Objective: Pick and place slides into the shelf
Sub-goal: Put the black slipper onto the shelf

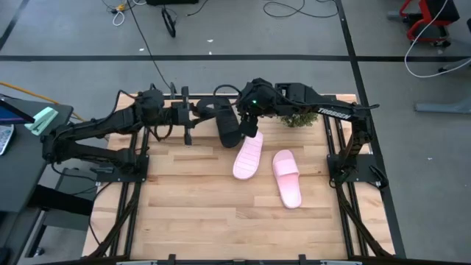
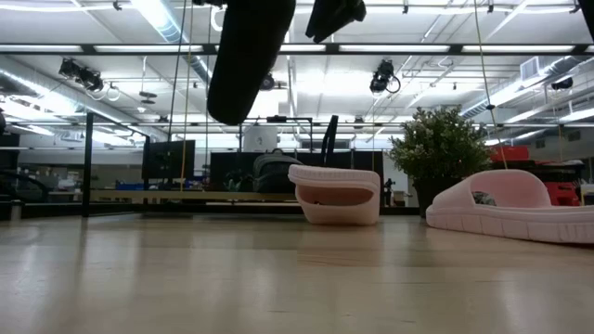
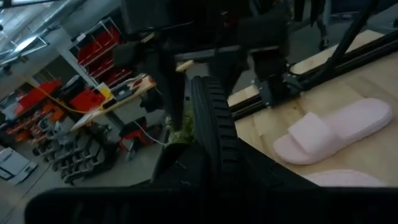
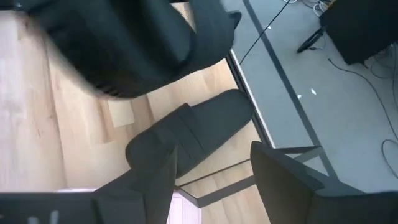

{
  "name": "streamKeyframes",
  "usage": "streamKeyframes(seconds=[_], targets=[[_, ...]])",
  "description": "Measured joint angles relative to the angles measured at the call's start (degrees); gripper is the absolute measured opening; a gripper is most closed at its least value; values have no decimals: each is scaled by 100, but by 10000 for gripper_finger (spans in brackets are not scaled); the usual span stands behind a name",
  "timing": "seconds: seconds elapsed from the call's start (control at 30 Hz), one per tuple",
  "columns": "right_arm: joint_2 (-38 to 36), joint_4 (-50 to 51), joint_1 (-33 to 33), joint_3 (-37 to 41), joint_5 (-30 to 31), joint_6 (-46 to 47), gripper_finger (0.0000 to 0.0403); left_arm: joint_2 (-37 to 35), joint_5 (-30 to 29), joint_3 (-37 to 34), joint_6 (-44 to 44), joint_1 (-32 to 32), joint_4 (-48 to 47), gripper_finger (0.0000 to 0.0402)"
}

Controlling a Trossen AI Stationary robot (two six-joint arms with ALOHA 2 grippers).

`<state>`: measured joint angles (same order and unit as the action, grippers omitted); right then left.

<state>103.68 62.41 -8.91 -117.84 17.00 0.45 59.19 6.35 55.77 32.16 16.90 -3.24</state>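
While aloft in claws, one black slide [image 1: 227,125]; two pink slides [image 1: 249,155] flat.

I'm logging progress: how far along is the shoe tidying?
Done: perhaps one black slide, lying by thin black bars at the back edge. In hand: the left gripper seems to hold the other black slide in the air; the right gripper hovers open beside it. Left: the two pink slides on the table.

Two pale pink slides [image 1: 249,155] [image 1: 287,177] lie one sole-down, one sole-up, apart, mid-worktop; one black slide [image 1: 228,125] is raised off it, another [image 4: 199,134] lies flat
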Motion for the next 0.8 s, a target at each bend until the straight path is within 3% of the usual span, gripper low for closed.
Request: streamKeyframes(seconds=[0.33, 0.47, 0.67, 0.8], targets=[[0, -4, 7, 0, -231, 21, 209, 202, 1082, -7, -54, 846, -297, 61], [0, 22, 12, 0, -292, 275, 207, 273, 1199, -97, -161, 981, -200, 61], [-124, -413, 145, 4, -690, 42, 200, 178, 1344, -1240, -915, 1131, 1342, 61], [-130, -822, 295, -2, -1013, -540, 196, 114, 1363, -1916, -1595, 1118, 3027, 61]])
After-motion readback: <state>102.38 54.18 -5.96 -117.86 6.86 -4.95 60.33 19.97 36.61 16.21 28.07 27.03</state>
